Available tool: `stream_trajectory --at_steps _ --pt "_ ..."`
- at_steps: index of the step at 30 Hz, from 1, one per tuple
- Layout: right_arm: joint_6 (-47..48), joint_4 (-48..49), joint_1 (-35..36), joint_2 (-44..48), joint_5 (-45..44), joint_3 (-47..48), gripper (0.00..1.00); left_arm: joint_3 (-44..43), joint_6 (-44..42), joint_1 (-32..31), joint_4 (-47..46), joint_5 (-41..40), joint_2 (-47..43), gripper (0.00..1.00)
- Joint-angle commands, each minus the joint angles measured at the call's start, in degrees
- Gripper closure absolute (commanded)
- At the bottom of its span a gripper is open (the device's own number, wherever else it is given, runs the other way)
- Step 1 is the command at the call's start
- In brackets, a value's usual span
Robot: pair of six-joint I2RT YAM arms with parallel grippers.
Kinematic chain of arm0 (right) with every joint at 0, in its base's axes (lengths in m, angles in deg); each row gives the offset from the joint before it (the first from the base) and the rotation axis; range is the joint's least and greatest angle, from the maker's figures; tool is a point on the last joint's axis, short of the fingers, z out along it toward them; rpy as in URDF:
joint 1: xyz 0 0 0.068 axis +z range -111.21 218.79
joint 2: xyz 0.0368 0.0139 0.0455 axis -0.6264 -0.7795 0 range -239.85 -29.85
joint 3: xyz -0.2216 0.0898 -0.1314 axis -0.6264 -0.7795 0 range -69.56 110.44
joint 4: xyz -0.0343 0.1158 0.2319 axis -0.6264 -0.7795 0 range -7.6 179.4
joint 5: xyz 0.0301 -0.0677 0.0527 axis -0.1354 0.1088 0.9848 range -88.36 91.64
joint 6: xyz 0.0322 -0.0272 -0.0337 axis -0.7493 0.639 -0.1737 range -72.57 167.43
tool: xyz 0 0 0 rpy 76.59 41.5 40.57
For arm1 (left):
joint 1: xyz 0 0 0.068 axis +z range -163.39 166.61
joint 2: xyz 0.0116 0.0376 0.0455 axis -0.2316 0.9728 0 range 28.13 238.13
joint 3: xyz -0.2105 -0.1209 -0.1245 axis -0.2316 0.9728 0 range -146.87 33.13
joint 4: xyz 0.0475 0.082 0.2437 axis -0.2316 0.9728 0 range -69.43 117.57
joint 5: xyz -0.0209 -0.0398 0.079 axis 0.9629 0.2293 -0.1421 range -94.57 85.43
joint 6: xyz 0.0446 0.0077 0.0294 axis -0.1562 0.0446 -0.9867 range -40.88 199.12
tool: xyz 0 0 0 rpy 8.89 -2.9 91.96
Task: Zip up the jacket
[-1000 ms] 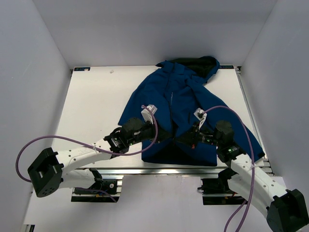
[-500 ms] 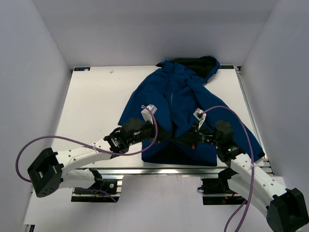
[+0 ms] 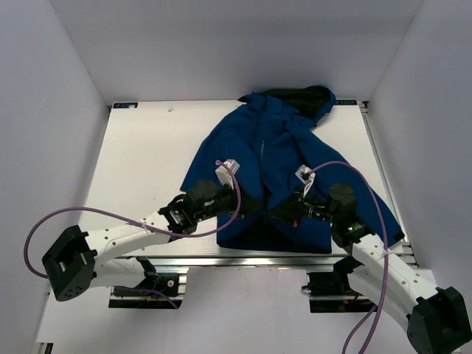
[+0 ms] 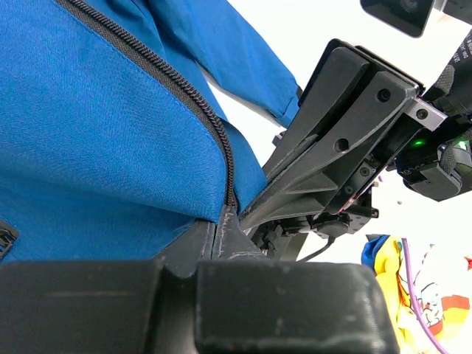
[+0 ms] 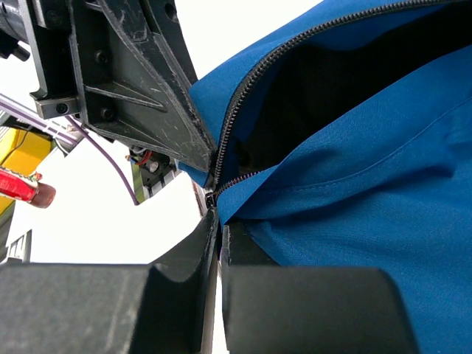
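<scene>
The royal-blue jacket (image 3: pixel 276 158) lies on the white table (image 3: pixel 140 162), hood at the far edge, black lining showing at the open lower front. My left gripper (image 3: pixel 249 207) is shut on the jacket's left front edge at the bottom of the dark zipper (image 4: pixel 210 118); in the left wrist view its tips (image 4: pixel 220 223) pinch the fabric. My right gripper (image 3: pixel 284 212) is shut on the other front edge at the zipper's lower end (image 5: pixel 216 188), its tips (image 5: pixel 219 219) closed there. The two grippers nearly touch at the hem.
White walls enclose the table on three sides. An aluminium rail (image 3: pixel 243 261) runs along the near edge. Purple cables (image 3: pixel 44 228) loop from both arms. The jacket's right sleeve (image 3: pixel 380 214) reaches the table's right near corner.
</scene>
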Motion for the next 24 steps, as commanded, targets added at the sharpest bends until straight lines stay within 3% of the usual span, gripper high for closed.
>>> stream_trajectory --at_steps 1,17,24 --pt "-0.3 5.1 0.4 1.0 1.5 1.1 1.0 -0.5 0.1 -0.2 -1.4 1.2 -0.6 1.0" --pt "-6.4 12.8 0.3 1.1 -3.8 -1.1 1.0 0.3 0.4 -0.2 -2.2 0.9 -1.6 1.0" --pt "-5.4 8.9 0.3 2.0 -0.7 -1.9 1.0 1.6 1.2 -0.2 -2.5 -0.6 -3.3 1.0"
